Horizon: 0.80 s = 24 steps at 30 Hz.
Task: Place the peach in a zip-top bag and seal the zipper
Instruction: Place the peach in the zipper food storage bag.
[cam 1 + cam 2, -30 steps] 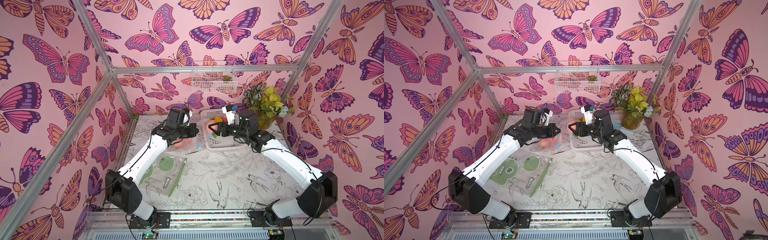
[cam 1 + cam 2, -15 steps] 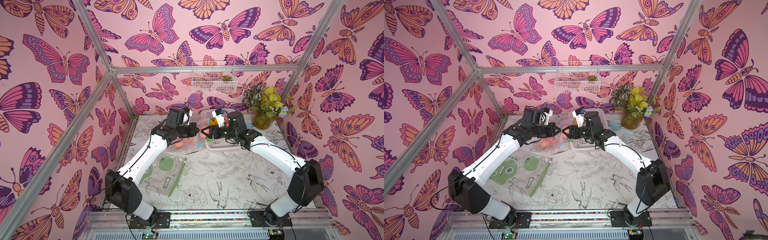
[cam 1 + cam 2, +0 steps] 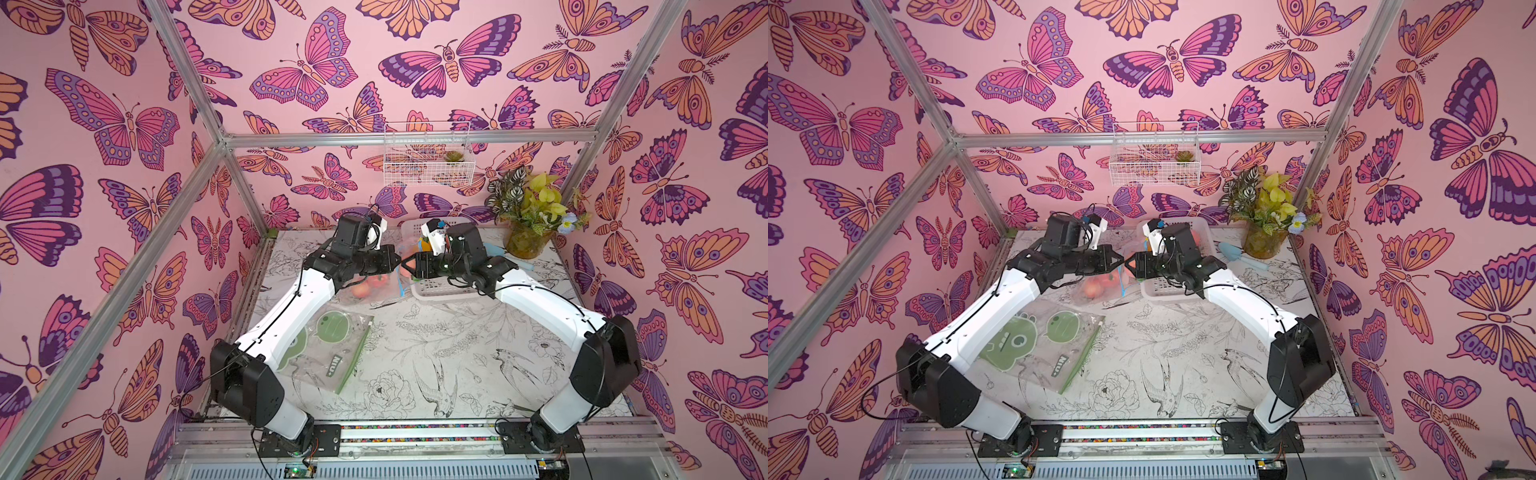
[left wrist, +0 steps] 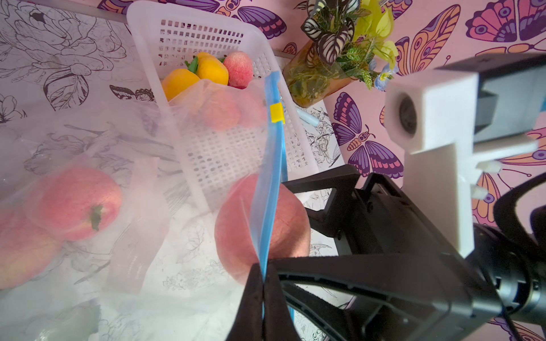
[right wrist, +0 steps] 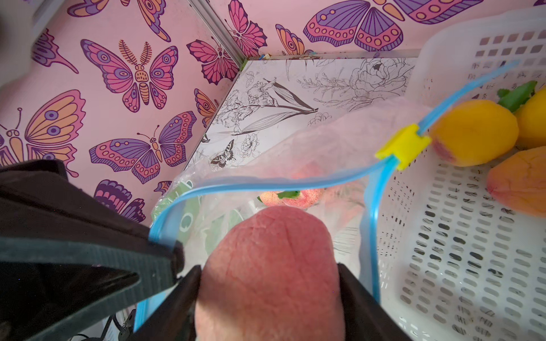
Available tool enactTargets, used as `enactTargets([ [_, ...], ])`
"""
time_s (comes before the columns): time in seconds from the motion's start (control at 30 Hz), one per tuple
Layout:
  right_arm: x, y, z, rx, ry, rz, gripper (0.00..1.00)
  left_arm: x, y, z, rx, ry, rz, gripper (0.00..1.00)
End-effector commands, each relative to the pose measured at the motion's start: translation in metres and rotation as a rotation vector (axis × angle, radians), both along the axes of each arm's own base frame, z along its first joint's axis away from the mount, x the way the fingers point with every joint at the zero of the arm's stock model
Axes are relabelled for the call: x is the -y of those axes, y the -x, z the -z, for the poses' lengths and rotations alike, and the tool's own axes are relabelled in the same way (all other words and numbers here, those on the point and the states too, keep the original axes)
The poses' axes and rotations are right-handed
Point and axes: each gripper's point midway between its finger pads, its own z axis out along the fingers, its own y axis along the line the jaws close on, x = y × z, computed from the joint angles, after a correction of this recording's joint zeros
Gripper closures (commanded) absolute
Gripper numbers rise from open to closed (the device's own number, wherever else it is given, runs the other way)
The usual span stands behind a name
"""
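A clear zip-top bag (image 4: 139, 165) with a blue zipper strip (image 4: 273, 153) and yellow slider (image 4: 277, 112) lies beside the basket, its mouth held up. My left gripper (image 4: 263, 283) is shut on the zipper strip at one end of the mouth. The mouth (image 5: 266, 184) gapes open in the right wrist view. My right gripper (image 5: 269, 283) is shut on a pink peach (image 5: 271, 259), which sits right at the opening. Other peaches (image 4: 74, 203) lie inside the bag. In both top views the two grippers (image 3: 397, 266) (image 3: 1129, 262) meet tip to tip above the bag (image 3: 374, 286).
A white perforated basket (image 4: 224, 153) with peaches and yellow fruit (image 4: 211, 71) stands just to the right of the bag. A second bag with green prints (image 3: 332, 345) lies under the left arm. A jar of plants (image 3: 525, 243) stands at the back right; a wire basket (image 3: 428, 162) hangs on the wall.
The right arm has swung left from over the basket, carrying the peach to the left gripper and the bag's mouth. The left arm has stayed put.
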Motion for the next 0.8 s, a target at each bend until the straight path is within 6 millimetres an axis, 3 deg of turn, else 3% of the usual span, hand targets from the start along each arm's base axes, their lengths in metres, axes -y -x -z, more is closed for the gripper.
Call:
enactTargets([
  [0.0, -0.003, -0.002, 0.002, 0.004, 0.034, 0.000, 0.31, 0.005, 0.003, -0.016, 0.047, 0.029, 0.028, 1.00],
  [0.17, -0.002, -0.002, 0.002, 0.000, 0.036, 0.002, 0.29, 0.004, 0.003, -0.015, 0.047, 0.029, 0.029, 1.00],
  [0.37, -0.002, -0.001, 0.001, 0.001, 0.031, 0.002, 0.20, 0.004, 0.003, -0.014, 0.046, 0.027, 0.027, 1.00],
  [0.77, 0.012, 0.003, -0.026, 0.120, -0.008, 0.045, 0.17, 0.001, 0.003, -0.009, 0.044, 0.012, 0.013, 1.00],
])
